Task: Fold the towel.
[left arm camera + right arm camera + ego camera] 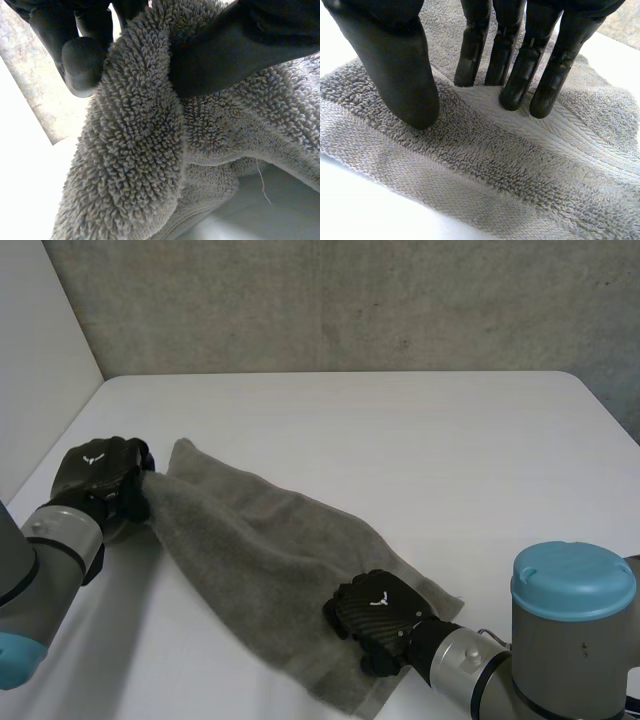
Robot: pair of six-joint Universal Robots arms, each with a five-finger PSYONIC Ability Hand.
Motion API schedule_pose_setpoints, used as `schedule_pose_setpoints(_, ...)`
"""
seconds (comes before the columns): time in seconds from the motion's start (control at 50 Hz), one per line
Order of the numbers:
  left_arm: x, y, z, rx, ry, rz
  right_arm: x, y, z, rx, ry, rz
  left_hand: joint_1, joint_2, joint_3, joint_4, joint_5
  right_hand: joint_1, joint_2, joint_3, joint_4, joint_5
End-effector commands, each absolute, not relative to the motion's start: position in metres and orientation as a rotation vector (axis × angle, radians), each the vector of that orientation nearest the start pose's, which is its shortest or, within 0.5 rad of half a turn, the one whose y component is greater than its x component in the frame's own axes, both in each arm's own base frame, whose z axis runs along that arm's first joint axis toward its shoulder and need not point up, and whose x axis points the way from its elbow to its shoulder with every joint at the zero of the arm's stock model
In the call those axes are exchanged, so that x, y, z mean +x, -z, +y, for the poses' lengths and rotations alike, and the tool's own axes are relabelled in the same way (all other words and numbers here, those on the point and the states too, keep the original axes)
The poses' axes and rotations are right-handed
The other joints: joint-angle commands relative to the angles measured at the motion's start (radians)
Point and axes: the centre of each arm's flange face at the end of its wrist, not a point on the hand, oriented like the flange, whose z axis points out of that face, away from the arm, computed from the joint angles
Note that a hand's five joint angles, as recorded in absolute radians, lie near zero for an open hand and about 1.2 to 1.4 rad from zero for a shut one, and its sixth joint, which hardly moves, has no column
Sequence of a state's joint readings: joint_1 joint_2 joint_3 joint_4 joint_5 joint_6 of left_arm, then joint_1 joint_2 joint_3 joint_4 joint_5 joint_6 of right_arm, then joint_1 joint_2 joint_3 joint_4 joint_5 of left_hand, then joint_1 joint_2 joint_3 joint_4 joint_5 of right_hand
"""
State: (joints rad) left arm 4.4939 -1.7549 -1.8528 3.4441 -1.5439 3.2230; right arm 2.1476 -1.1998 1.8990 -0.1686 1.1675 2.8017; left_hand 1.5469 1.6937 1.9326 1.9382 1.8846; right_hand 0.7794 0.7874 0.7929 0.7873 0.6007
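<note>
Towel (pixel 262 540) grey, rumpled, left hand (pixel 97 474) pinching one end, right hand (pixel 374 611) pressing other, unclenched

Left arm (pixel 50 550) in from 8 o'clock, left hand (pixel 100 472) out at 9 o'clock: fingers (pixel 82 62) and thumb (pixel 240 45) curled tight, pinching the towel (pixel 260 540) at its corner. Right arm (pixel 570 640) in from 5 o'clock, right hand (pixel 375 612) palm-down, fingers (pixel 520 75) straight, with fingertips and thumb (pixel 395 65) planted on the towel's near end.
</note>
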Motion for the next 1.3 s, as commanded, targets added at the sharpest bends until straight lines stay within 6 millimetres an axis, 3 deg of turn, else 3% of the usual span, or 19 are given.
schedule_pose_setpoints(0.02, -0.229, -0.205, -0.3, 0.334, 2.265, 2.366, 0.302, -0.135, -0.15, -1.53, 1.334, 1.915, -0.151, -0.297, -0.536, -0.542, -0.663, -0.301, -0.309, -0.315, -0.309, -0.297)
schedule_pose_setpoints(0.44, -0.23, -0.204, -0.298, 0.343, 2.26, 2.375, 0.302, -0.137, -0.151, -1.511, 1.356, 1.909, -0.151, -0.297, -0.536, -0.542, -0.663, -0.257, -0.265, -0.27, -0.265, -0.253)
schedule_pose_setpoints(0.5, -0.232, -0.205, -0.297, 0.351, 2.264, 2.376, 0.302, -0.147, -0.152, -1.505, 1.394, 1.89, -0.151, -0.297, -0.536, -0.542, -0.663, -0.257, -0.265, -0.27, -0.265, -0.253)
schedule_pose_setpoints(0.54, -0.232, -0.205, -0.297, 0.348, 2.266, 2.374, 0.302, -0.165, -0.147, -1.497, 1.447, 1.84, -0.151, -0.297, -0.536, -0.542, -0.663, -0.257, -0.265, -0.27, -0.265, -0.253)
schedule_pose_setpoints(0.6, -0.231, -0.205, -0.297, 0.347, 2.263, 2.375, 0.302, -0.17, -0.143, -1.499, 1.459, 1.819, -0.151, -0.297, -0.536, -0.542, -0.663, -0.257, -0.265, -0.27, -0.265, -0.253)
schedule_pose_setpoints(0.76, -0.231, -0.205, -0.298, 0.346, 2.265, 2.373, 0.312, -0.162, -0.102, -1.607, 1.369, 1.682, -0.151, -0.297, -0.536, -0.542, -0.663, -0.383, -0.391, -0.397, -0.391, -0.379)
schedule_pose_setpoints(0.92, -0.231, -0.205, -0.297, 0.347, 2.263, 2.375, 0.312, -0.15, -0.085, -1.76, 1.347, 1.597, -0.151, -0.297, -0.536, -0.542, -0.663, -0.38, -0.388, -0.394, -0.388, -0.376)
schedule_pose_setpoints(1.22, -0.231, -0.204, -0.297, 0.349, 2.26, 2.378, 0.318, -0.128, -0.09, -1.874, 1.407, 1.577, -0.151, -0.297, -0.536, -0.542, -0.663, -0.26, -0.268, -0.274, -0.268, -0.256)
schedule_pose_setpoints(1.3, -0.231, -0.203, -0.297, 0.35, 2.258, 2.38, 0.318, -0.126, -0.096, -1.926, 1.467, 1.579, -0.151, -0.297, -0.536, -0.542, -0.663, -0.084, -0.092, -0.098, -0.092, -0.08)
